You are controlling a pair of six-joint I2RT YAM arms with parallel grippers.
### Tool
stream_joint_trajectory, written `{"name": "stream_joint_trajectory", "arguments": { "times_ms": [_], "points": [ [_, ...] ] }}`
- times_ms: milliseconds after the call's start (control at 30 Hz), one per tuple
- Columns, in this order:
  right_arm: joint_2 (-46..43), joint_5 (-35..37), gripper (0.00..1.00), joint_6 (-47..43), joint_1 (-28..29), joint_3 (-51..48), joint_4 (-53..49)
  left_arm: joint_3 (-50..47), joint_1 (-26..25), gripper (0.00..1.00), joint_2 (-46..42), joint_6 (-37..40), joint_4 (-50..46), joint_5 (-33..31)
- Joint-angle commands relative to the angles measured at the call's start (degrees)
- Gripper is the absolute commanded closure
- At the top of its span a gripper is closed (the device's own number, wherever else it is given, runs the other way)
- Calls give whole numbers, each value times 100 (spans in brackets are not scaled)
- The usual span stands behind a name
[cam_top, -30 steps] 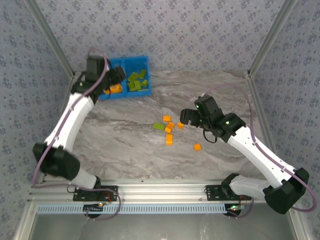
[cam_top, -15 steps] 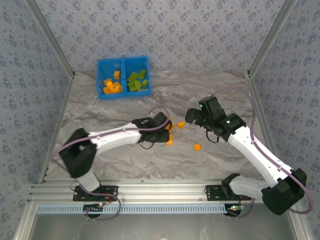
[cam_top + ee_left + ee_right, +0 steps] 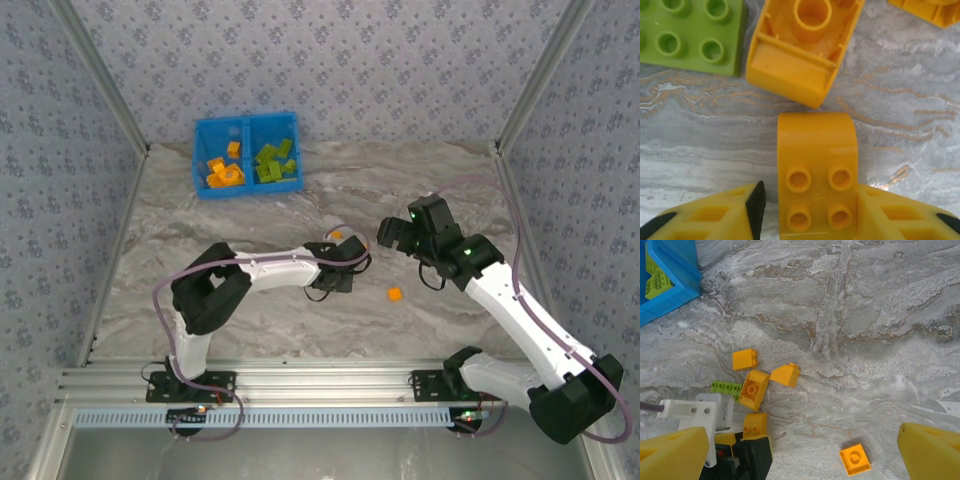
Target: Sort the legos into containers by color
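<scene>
My left gripper [image 3: 810, 212] is low over the marble, its jaws straddling an orange four-stud lego [image 3: 817, 175]. The right finger touches the brick; a thin gap shows at the left pad [image 3: 756, 207]. Just beyond lie an upturned orange lego [image 3: 802, 47] and a green lego [image 3: 687, 35]. In the top view this gripper [image 3: 340, 272] sits mid-table. My right gripper [image 3: 395, 232] hovers wide open to its right, nothing between its fingers [image 3: 670, 455]. The blue container [image 3: 247, 155] stands at the far left, orange legos [image 3: 225, 172] in its left compartment, green legos [image 3: 275, 160] in the right.
Two more orange legos [image 3: 745, 359] [image 3: 786, 374] lie beside the pile. A single orange lego [image 3: 395, 294] rests apart, below my right gripper. The blue container's corner [image 3: 670, 285] shows at the upper left of the right wrist view. Patterned walls and metal posts enclose the table.
My left arm has swung from the blue container down to the pile at mid-table, and its jaws have narrowed around an orange lego. The right gripper drifted slightly right, still open.
</scene>
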Motion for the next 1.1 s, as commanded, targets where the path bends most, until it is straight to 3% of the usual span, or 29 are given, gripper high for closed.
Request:
{"name": "stream_joint_trajectory", "arguments": {
  "times_ms": [0, 100, 300, 367, 567, 800, 1067],
  "points": [
    [-65, -55, 1, 132, -41, -62, -44, 258, -5, 60, 163, 218, -253, -268],
    [-59, -63, 1, 151, -58, -56, -48, 289, 13, 67, -6, 209, -322, -243],
    [-58, -107, 1, 204, -71, -71, -14, 388, 286, 68, -1035, 531, -612, -593],
    [-52, -116, 1, 217, -68, -72, 1, 432, 546, 68, -1364, 712, -717, -661],
    [-52, -179, 1, 284, -71, -106, 91, 760, 2020, 68, -1807, 1415, -651, -446],
    [-62, -269, 1, 302, -60, -63, 24, 2408, 3914, 68, -810, 1899, -778, 88],
    [-187, -161, 1, 309, -74, -27, -137, 5789, 5039, 67, 1469, 2014, -1938, 541]
  ]
}}
